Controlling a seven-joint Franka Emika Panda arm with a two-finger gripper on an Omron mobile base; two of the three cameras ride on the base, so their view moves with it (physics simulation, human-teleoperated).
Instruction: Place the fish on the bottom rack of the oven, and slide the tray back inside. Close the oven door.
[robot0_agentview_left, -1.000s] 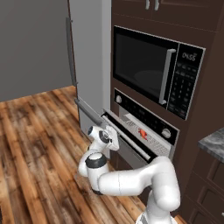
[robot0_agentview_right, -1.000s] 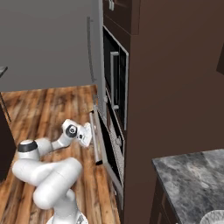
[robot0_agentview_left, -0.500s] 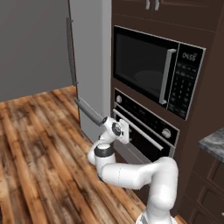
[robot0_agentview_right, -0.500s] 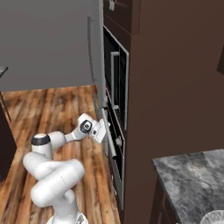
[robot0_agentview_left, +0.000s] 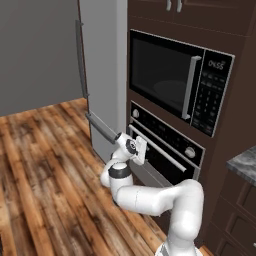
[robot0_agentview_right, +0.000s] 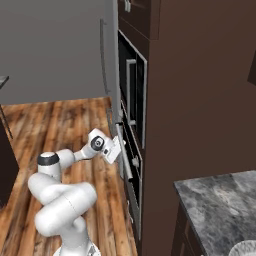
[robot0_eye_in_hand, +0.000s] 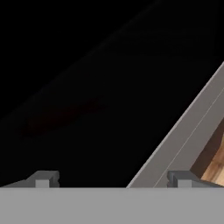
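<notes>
Pressing my gripper (robot0_agentview_left: 141, 150), fingers spread wide and empty, against the oven door (robot0_agentview_left: 162, 160), now upright under the microwave (robot0_agentview_left: 175, 82); fridge (robot0_agentview_left: 102, 75) stands left; a second ago the door hung ajar

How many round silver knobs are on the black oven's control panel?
2: one round silver knob at the panel's left end, another at its right end, on the black built-in oven. None looks hidden.
</notes>
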